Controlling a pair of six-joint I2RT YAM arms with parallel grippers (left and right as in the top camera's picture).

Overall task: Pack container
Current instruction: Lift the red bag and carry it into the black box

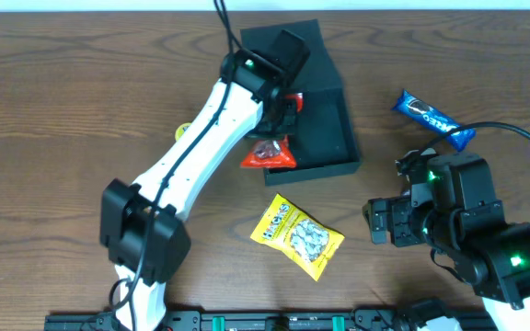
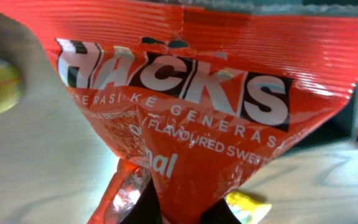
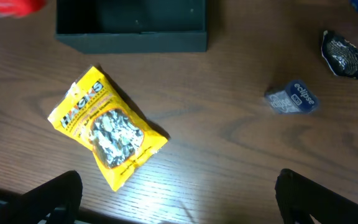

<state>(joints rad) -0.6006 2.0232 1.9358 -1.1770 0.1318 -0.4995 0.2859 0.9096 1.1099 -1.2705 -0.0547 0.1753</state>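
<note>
The container (image 1: 325, 119) is a dark square box with its lid open at the back, at the top middle of the table. My left gripper (image 1: 280, 112) is shut on a red Hacks packet (image 1: 268, 154), which hangs over the box's front left edge. In the left wrist view the red packet (image 2: 185, 106) fills the frame, pinched between the fingers (image 2: 182, 213). A yellow Hacks packet (image 1: 297, 236) lies on the table in front of the box. My right gripper (image 1: 375, 223) is open and empty, to the right of the yellow packet (image 3: 107, 127).
A blue Oreo packet (image 1: 433, 119) lies to the right of the box. A small blue Eclipse pack (image 3: 291, 98) and a dark wrapper (image 3: 342, 55) lie near it. A yellow-green item (image 1: 182, 131) peeks out left of my left arm.
</note>
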